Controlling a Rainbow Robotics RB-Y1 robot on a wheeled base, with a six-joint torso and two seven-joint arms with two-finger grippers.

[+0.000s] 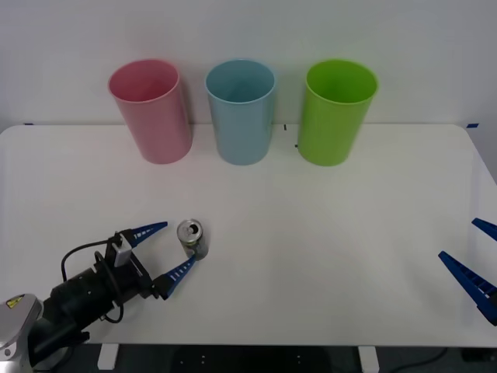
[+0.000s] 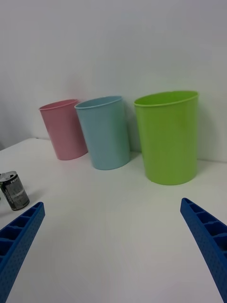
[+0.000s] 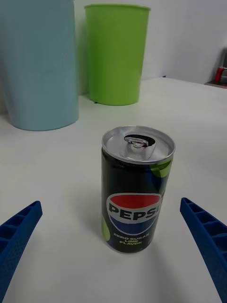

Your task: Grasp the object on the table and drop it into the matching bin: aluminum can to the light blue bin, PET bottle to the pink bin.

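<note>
1. A white wall backs the white table (image 1: 326, 256), which spans the front view.
2. 3 bins stand in a row along the far edge: the pink bin (image 1: 150, 111) nearest the far-left corner, the blue bin (image 1: 241, 111) in the middle, the green bin (image 1: 337, 111) to its right, each apart from the next.
3. The left gripper (image 1: 165, 251) sits low near the near-left corner, its 2 blue fingers (image 1: 147, 230) spread wide and holding nothing.
4. The right gripper (image 1: 472, 252) rests at the right edge, fingers also spread wide, holding nothing.
5. The can (image 1: 192, 238) stands upright, open top up, just ahead of the left fingertips; one fingertip reaches its base in the front view, contact unclear.
</note>
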